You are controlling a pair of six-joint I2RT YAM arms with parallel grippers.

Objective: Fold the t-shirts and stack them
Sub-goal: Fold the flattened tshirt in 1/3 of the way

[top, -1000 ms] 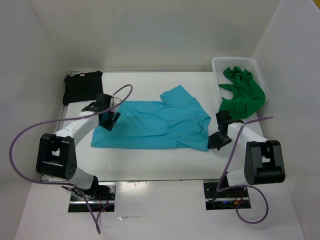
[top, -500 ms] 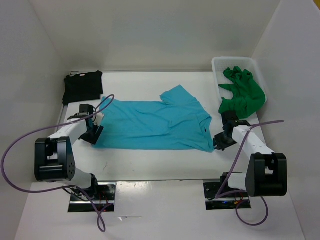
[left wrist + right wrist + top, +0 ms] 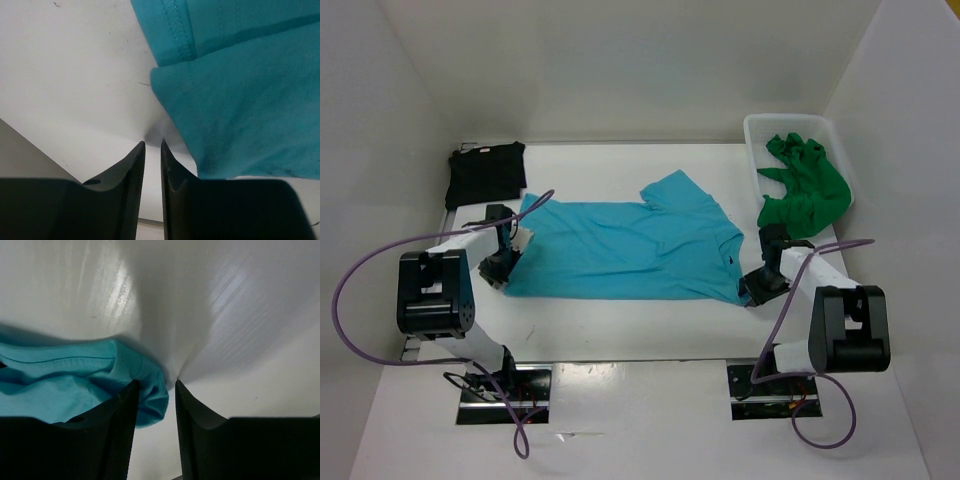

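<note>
The turquoise t-shirt (image 3: 630,250) lies spread flat in the middle of the table. A black t-shirt (image 3: 485,172) sits folded at the back left. The green t-shirt (image 3: 805,185) is bunched in the white basket (image 3: 760,130), spilling over its near rim. My left gripper (image 3: 500,268) is low at the turquoise shirt's near-left corner; in the left wrist view its jaws (image 3: 152,145) stand a narrow slit apart over bare table, with the cloth (image 3: 240,100) beside the right finger. My right gripper (image 3: 156,382) is open at the near-right corner (image 3: 758,288), a tip of turquoise cloth (image 3: 150,405) lying between its fingers.
White walls close in the table on the left, back and right. The basket stands at the back right against the wall. Purple cables loop from both arms over the table's near edge (image 3: 640,360).
My left arm swung from over the shirt's left part down to its near-left corner and its jaws narrowed. My right gripper opened at the near-right corner.
</note>
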